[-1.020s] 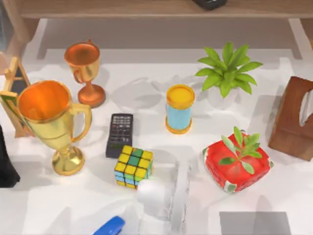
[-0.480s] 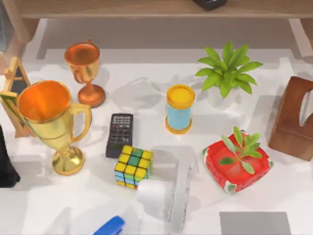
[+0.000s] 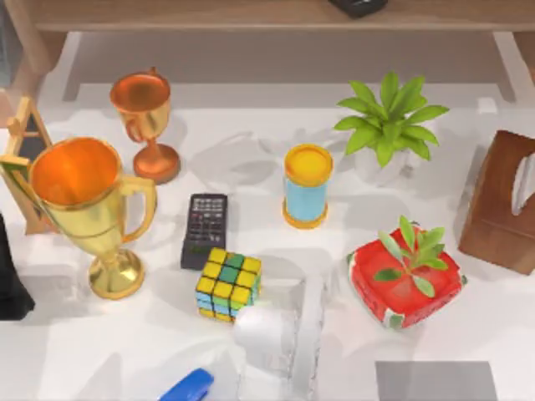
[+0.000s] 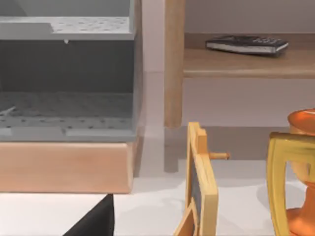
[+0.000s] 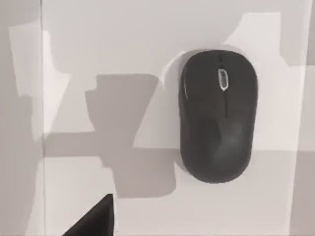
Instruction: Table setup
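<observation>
A white table (image 3: 501, 334) fronts a wooden shelf (image 3: 251, 15); both arms' fingers cannot be told.

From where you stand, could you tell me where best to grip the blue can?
Probably the can by its blue side wall below the yellow lid, fingers coming from above on its left and right. It stands upright, round, and apart from the remote and cube.

A rendered tabletop, home or office in feel.
Trophies (image 3: 84, 209), a remote (image 3: 205, 230), a potted plant (image 3: 389, 125), a tissue box (image 3: 503, 200) and a wooden shelf (image 4: 246, 61) crowd a white table (image 3: 242, 150).
</observation>
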Available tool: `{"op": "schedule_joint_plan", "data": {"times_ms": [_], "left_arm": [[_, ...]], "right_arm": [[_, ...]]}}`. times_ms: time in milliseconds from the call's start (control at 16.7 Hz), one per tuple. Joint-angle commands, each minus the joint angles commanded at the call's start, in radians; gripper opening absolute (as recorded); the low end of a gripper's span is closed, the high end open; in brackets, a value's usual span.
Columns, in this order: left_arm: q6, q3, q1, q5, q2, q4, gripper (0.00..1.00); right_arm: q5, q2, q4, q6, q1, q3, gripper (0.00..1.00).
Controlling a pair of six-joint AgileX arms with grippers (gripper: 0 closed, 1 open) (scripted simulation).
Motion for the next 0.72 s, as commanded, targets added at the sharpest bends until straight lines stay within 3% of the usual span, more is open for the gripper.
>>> {"op": "schedule_joint_plan", "data": {"times_ms": [300, 720], "left_arm": [[0.0, 0.0, 0.0, 0.0, 0.0, 0.0, 1.0], [0.0, 0.0, 0.0, 0.0, 0.0, 0.0, 1.0]], "right_arm": [[-0.009, 0.261, -0.132, -0.039, -0.015, 0.254, 1.0], [-0.012, 0.302, -0.147, -0.043, -0.011, 0.294, 1.0]]}}
